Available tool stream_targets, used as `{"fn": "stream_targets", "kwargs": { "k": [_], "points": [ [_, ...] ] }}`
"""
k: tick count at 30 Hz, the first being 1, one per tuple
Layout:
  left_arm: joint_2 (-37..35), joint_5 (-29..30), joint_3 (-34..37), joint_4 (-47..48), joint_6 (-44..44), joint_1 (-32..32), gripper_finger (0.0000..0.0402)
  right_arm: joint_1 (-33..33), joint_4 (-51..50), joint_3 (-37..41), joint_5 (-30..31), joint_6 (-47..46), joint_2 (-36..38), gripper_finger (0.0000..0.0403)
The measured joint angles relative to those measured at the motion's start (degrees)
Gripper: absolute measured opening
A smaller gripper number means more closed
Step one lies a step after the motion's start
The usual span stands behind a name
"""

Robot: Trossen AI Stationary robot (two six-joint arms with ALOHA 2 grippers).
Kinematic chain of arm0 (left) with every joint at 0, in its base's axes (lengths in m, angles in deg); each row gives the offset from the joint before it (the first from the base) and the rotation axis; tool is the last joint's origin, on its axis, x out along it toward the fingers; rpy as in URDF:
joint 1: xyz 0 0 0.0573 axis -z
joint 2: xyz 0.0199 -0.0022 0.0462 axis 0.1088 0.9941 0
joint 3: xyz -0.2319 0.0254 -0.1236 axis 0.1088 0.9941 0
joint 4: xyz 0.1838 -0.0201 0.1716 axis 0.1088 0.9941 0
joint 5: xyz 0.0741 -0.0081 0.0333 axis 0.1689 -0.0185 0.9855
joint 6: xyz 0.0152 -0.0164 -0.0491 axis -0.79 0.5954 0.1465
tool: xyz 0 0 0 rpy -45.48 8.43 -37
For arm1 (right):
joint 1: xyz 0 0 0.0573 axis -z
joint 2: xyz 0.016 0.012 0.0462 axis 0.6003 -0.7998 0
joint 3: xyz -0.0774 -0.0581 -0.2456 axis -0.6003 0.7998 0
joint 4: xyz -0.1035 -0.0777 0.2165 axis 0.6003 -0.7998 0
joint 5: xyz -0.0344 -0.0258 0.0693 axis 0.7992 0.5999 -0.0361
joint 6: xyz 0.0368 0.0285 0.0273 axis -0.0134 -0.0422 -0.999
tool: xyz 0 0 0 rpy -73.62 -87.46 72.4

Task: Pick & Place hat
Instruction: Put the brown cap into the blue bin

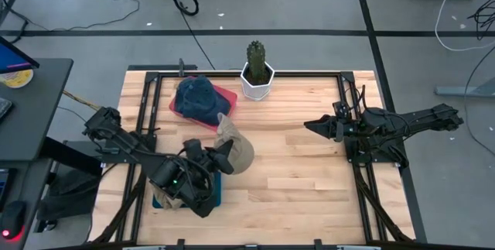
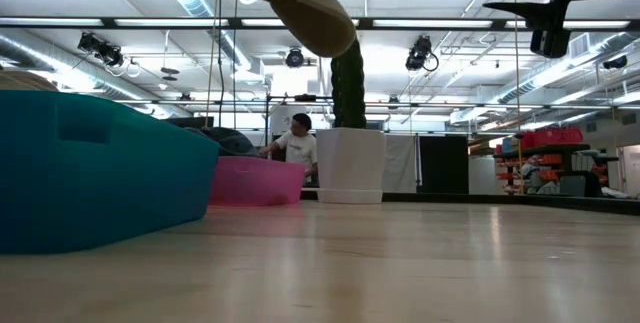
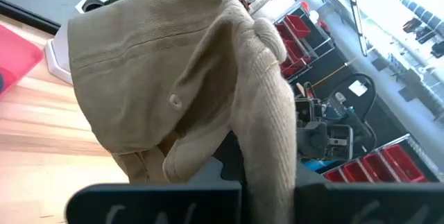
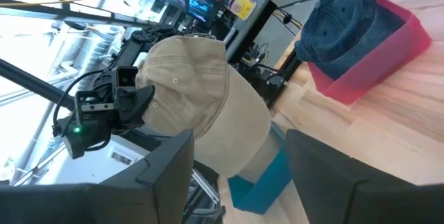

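A beige hat (image 1: 237, 146) hangs in the air over the table's middle left, with my left gripper (image 1: 220, 158) shut on it. In the left wrist view the hat (image 3: 173, 78) fills most of the picture; in the low view only its underside (image 2: 312, 5) shows at the top. A blue hat (image 1: 196, 97) lies in a pink tray (image 1: 226, 95) at the far left. A teal bin (image 1: 161, 200) stands under my left arm. My right gripper (image 1: 312, 125) waits open at the table's right, level, holding nothing. My left gripper pinches the beige hat's edge (image 3: 208, 156) between its two fingers, where the cloth bunches into folds. The fingers come level from the table's near left side. The hat is lifted clear of the table, its crown (image 4: 198, 89) bulging away from the gripper.
A cactus in a white pot (image 1: 257, 82) stands at the table's far edge, just right of the pink tray. Bare wood lies between the two arms. A person (image 2: 297, 145) sits in the room beyond the table.
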Motion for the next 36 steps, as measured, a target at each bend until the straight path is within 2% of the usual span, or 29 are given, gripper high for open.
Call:
{"fn": "stream_targets", "kwargs": {
  "k": [10,13,19,24,31,36],
  "points": [
    [-0.04,0.03,0.0,0.89,7.09,1.58,0.0003,-0.01,0.96,0.0,-3.16,-3.17,-0.02,0.0231],
    [-0.04,-2.18,0.0,2.79,7.34,2.46,0.0003,-0.01,0.92,0.0,-3.17,-3.17,-0.02,0.0231],
    [-0.04,-2.96,0.0,10.06,13.09,4.46,0.0002,-0.01,0.92,0.0,-3.17,-3.14,-0.02,0.0231],
    [-0.04,-2.95,0.0,13.86,13.2,5.31,0.0002,-0.01,0.92,0.0,-3.17,-3.27,-0.02,0.0231],
    [-0.04,-3.25,0.0,17.87,13.03,5.68,0.0002,-0.01,1.11,0.0,-3.1,-8.42,-0.02,0.0231],
    [-0.08,-8.06,0.0,22.91,13.62,6.65,0.0002,-0.01,3.6,0.0,-2.96,-13.46,-0.02,0.0231]
  ]
}}
